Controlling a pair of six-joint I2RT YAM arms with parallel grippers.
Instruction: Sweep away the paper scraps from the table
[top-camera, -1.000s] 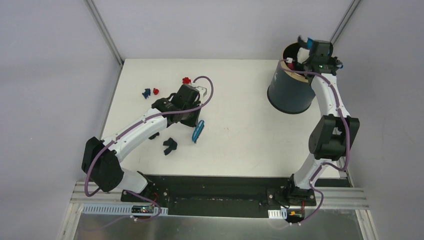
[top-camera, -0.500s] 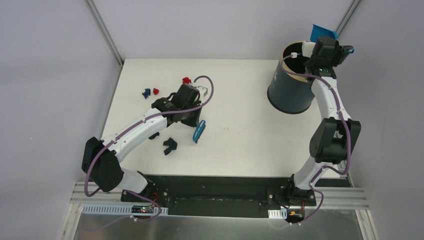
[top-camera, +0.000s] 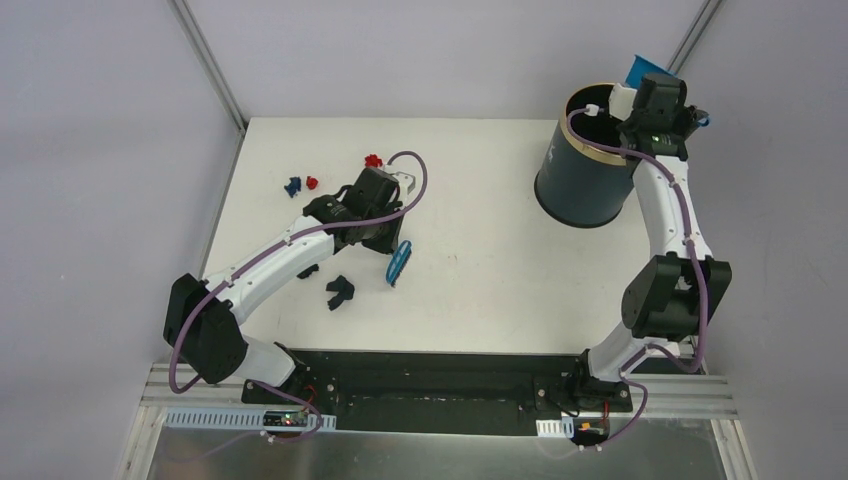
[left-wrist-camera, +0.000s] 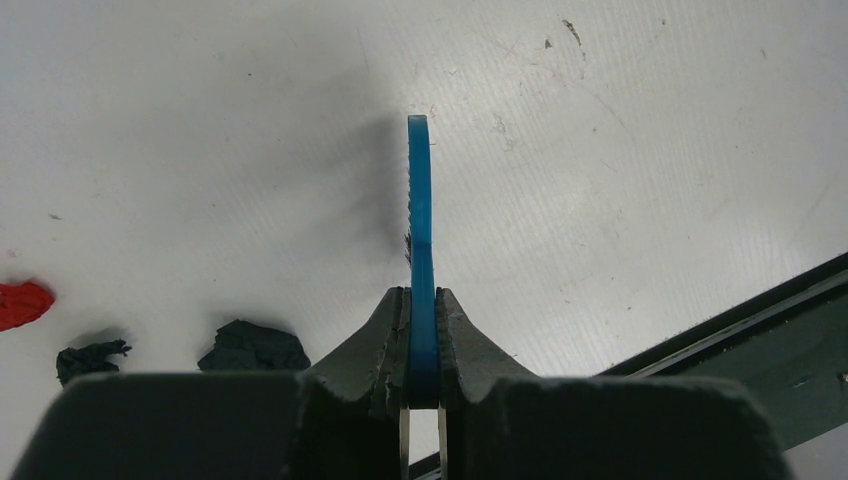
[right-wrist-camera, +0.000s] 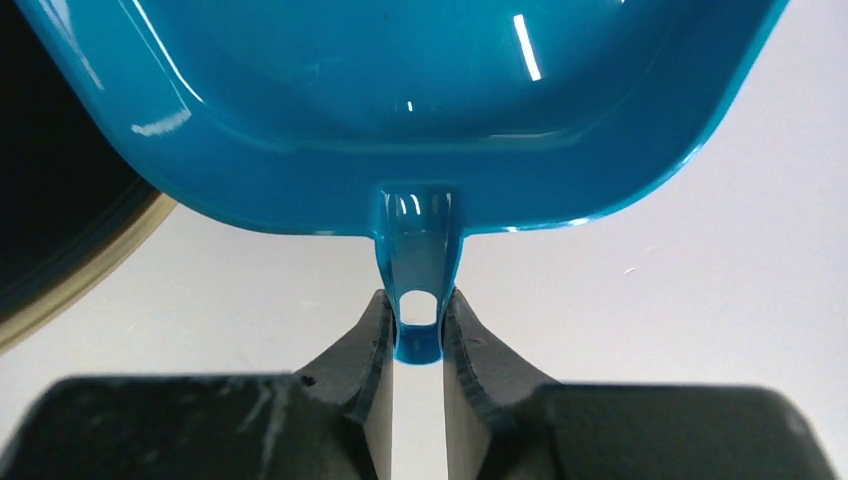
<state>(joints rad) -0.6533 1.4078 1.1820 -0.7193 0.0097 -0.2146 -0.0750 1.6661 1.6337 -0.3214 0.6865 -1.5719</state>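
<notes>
**Item 1, table**. White worktop with a black strip along its near edge.

**Item 2, paper scraps**. My top camera shows five: three in the far left part of the worktop and two dark ones nearer the front.
- A red one and a dark blue one lie just beside each other near the left edge.
- Another red one lies apart from that pair, closer to the far edge.
- The far three are well apart from the brush.
- My left wrist camera shows one of the two red scraps at the picture's left border.
- It also shows the two dark wads on the white surface beside the finger housing. I cannot tell their exact colour.

**Item 3, left gripper**. It is left of the worktop's centre. The fingers are pressed together on the brush, pinching its blue back. The brush is seen edge-on and reaches out from the fingertips over the bare white surface. A few dark bristles show at mid-length. I cannot tell whether they touch the table.

**Item 4, right gripper**. It is raised over the far right corner. The fingers pinch the small holed tab of the dustpan. The blue pan spreads out beyond the fingertips, with its glossy underside toward my wrist camera.

**Item 5, bin**. Dark, round and open-topped, with a pale band inside the rim. It stands on the far right corner. In the top view the dustpan sits at the far side of its rim. In the right wrist view the rim shows at the left, beside the pan.
</notes>
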